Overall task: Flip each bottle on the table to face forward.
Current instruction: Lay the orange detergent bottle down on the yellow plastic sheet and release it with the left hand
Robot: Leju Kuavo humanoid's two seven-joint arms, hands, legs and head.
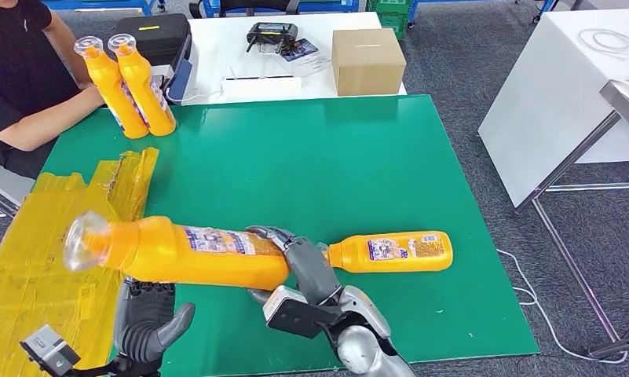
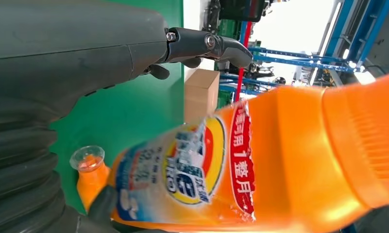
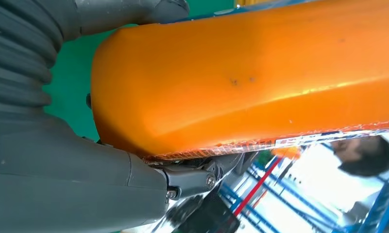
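1. orange detergent bottle [image 1: 193, 253] lifted sideways over the near green mat [image 1: 311, 157], right hand [image 1: 307, 271] clamped on its base.
2. left hand [image 1: 142, 326] underneath, fingers apart.
3. another bottle [image 1: 393, 251] lies right; two upright bottles [image 1: 130, 86] far left.

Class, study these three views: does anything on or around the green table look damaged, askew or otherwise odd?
Yes. The yellow covering at the table's near left corner is crumpled and torn along its edge. One orange bottle lies on its side on the green table, while two bottles stand upright at the far left corner. Nothing looks spilled.
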